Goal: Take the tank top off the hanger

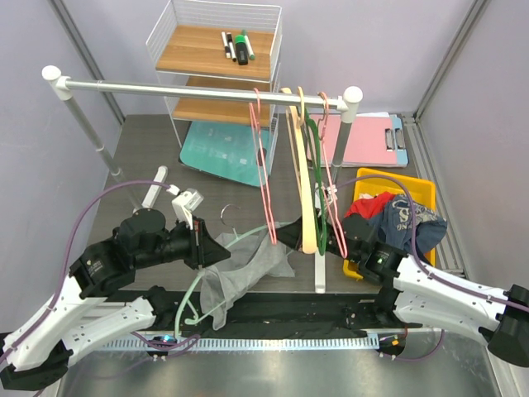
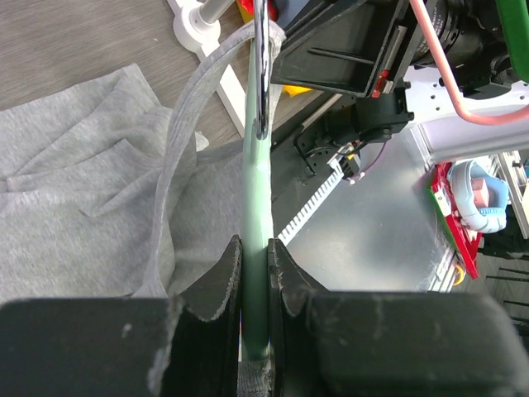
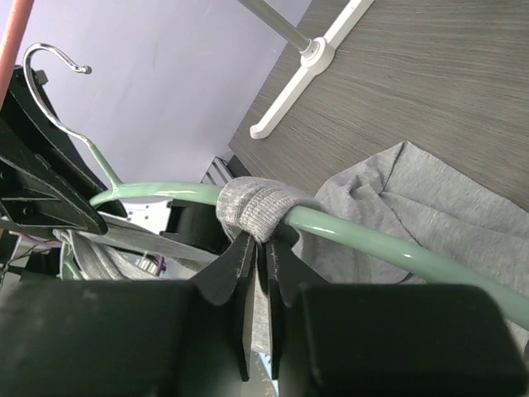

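Slip or snag risk.
Pinching tank top strap [image 3: 252, 208] in right fingers [image 3: 235, 265], clamping hanger [image 2: 256, 198] in left fingers [image 2: 216, 281]; thin hold, tight wrap.

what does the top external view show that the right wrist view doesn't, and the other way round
Only top external: the clothes rail's top bar with spare hangers, the wire shelf and the yellow bin of clothes. Only right wrist: the strap bunched around the mint hanger, with the right gripper closed on it. Both: the gray tank top lying on the table and the rail's white foot.
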### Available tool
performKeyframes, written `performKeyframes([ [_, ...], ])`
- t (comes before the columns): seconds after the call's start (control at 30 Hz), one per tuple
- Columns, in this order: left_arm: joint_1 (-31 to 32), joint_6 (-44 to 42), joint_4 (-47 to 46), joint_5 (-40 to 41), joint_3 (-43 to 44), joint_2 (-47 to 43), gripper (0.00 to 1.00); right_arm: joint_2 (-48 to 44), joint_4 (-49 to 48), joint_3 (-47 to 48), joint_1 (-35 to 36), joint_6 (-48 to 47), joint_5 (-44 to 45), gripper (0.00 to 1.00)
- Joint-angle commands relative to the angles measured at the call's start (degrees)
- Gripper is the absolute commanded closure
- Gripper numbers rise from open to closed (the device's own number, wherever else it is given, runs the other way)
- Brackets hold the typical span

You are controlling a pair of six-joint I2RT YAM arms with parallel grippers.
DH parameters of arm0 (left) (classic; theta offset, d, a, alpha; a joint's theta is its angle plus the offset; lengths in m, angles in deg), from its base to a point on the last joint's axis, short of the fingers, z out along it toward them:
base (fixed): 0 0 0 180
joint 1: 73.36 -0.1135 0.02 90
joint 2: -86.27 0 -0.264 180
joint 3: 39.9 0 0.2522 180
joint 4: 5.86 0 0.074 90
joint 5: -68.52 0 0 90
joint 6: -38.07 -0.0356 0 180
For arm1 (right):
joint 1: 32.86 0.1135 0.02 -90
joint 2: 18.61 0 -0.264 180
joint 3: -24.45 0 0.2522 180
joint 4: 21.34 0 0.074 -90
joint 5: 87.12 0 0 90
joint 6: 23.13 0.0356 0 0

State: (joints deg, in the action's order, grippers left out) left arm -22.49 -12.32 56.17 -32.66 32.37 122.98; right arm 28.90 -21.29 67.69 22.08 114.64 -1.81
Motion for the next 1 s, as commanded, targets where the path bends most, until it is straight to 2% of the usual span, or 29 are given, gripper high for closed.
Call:
performKeyframes([
  [0.0,-0.1,-0.2,-3.7,-2.6,1.5,-0.3,1.00,-1.2,-2.7,0.6,0.3,-0.2,3.0,0.90],
  [0.03,-0.1,-0.2,-3.6,-2.6,1.6,-0.6,1.00,-1.5,-1.5,0.5,0.3,-0.3,3.7,0.99],
  [0.27,-0.1,-1.0,-1.4,-1.0,2.3,-2.7,1.00,-11.6,11.6,-0.1,0.3,0.0,18.9,0.99],
  [0.53,-0.1,-1.2,-1.9,1.9,3.3,-7.0,1.00,-20.7,21.4,-2.5,0.3,3.1,22.5,0.99],
  [0.97,-0.1,-2.1,-0.3,1.1,5.0,-9.1,1.00,-27.3,29.7,-4.2,0.3,4.0,25.1,0.99],
])
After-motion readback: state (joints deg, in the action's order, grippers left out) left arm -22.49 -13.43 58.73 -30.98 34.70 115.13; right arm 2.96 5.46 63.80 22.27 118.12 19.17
